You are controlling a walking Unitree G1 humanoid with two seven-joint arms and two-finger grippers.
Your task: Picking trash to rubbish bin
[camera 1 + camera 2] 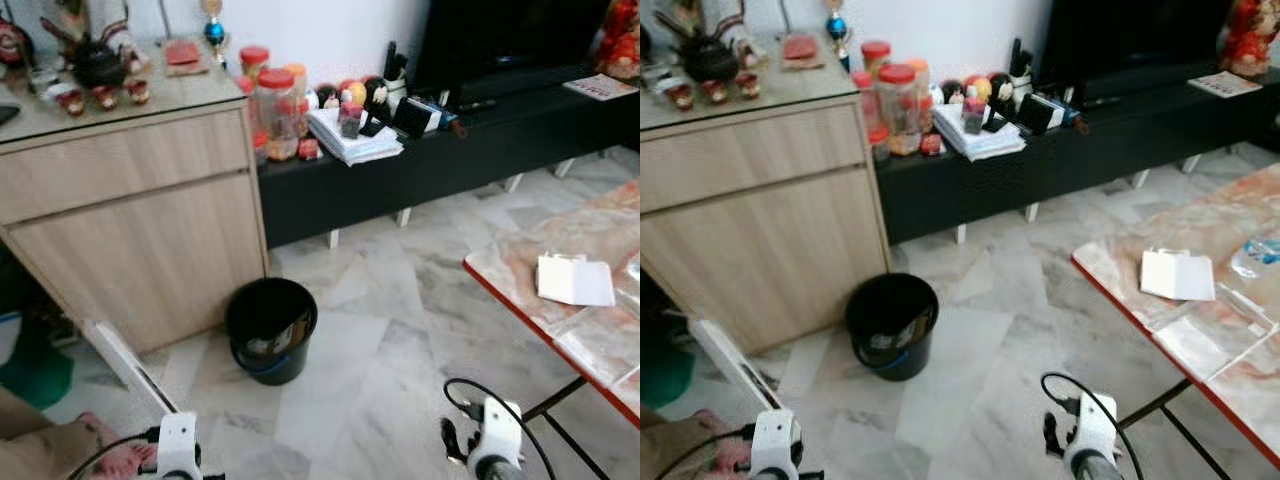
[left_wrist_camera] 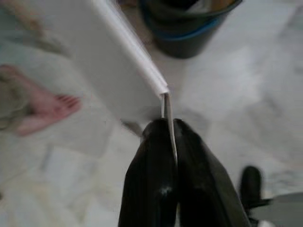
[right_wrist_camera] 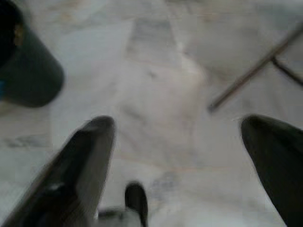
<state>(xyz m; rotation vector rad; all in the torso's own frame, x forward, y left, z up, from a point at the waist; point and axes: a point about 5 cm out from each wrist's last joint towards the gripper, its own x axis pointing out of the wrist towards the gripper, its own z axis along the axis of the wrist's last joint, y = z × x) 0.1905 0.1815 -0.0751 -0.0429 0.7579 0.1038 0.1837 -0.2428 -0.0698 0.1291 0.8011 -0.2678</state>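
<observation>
A black rubbish bin (image 1: 271, 328) stands on the marble floor beside the wooden cabinet. My left gripper (image 2: 166, 124) is shut on the edge of a flat white board (image 2: 118, 71). The board (image 1: 125, 365) slants up from my left wrist, to the left of the bin and short of it. In the left wrist view the bin (image 2: 189, 23) lies to the right of the board. My right gripper (image 3: 177, 120) is open over bare floor with nothing between its fingers. The bin (image 3: 26, 66) stands off to its side.
A wooden cabinet (image 1: 130, 220) stands behind the bin, with a low black TV bench (image 1: 420, 160) along the wall. At the right is a red-edged table (image 1: 520, 290) with a white paper (image 1: 573, 279) on it. A person's bare foot (image 1: 110, 455) rests at lower left.
</observation>
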